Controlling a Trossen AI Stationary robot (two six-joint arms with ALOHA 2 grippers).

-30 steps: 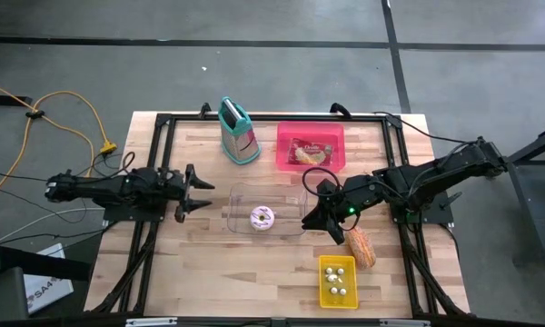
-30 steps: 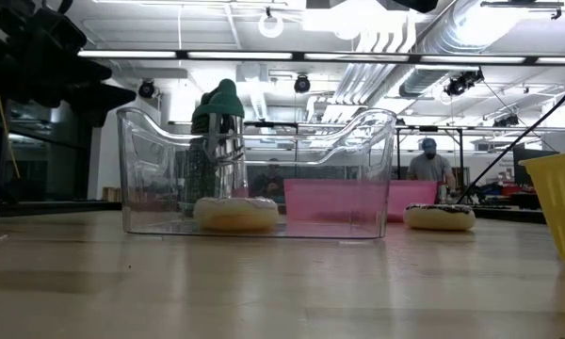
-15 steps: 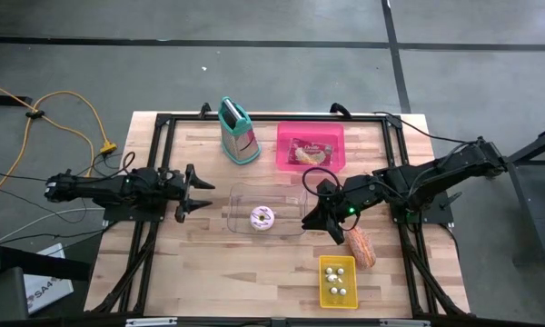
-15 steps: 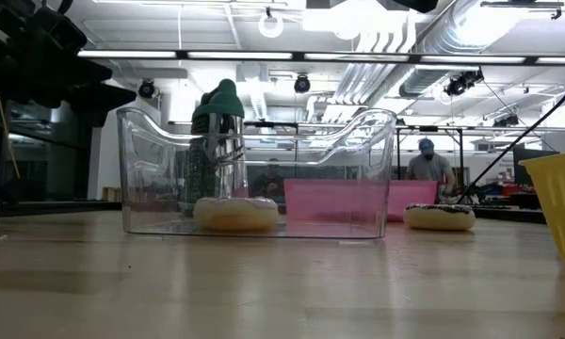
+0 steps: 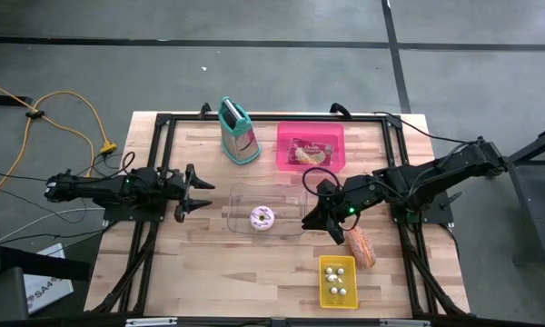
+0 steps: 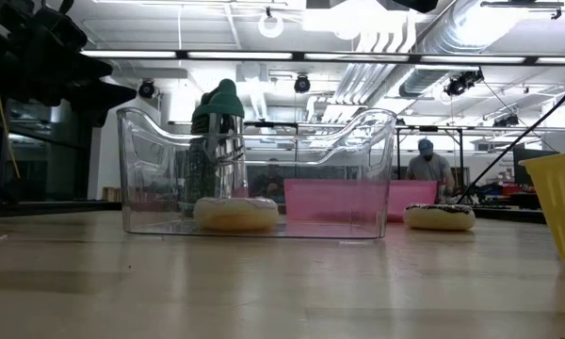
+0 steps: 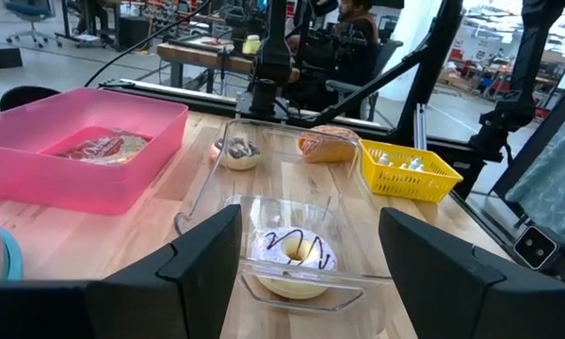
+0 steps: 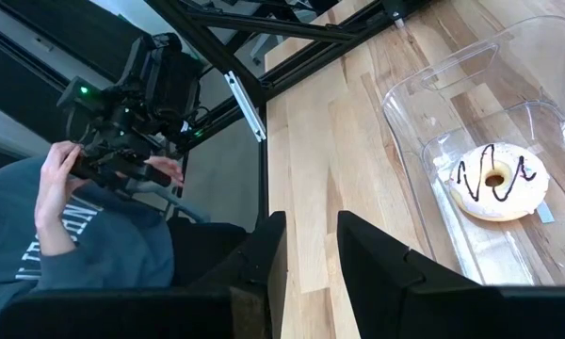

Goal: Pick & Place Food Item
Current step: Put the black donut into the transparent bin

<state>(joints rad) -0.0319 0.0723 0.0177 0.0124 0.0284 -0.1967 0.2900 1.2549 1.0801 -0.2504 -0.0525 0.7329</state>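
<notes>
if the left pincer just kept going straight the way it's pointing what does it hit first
Most likely the clear plastic bin holding the frosted donut. The left pincer, jaws open, points level across the table, and its wrist view frames the bin's near wall between the fingers. Its height against the rim is unclear.

Donut [image 5: 262, 217]: white icing, dark squiggle, in clear bin [image 5: 239, 194]. Pink tray [image 5: 285, 134], yellow basket [image 5: 326, 292], teal-topped grater [image 5: 237, 130], orange-brown bread roll [image 5: 361, 246]. Counter [image 5: 200, 263] light wood planks.
</notes>
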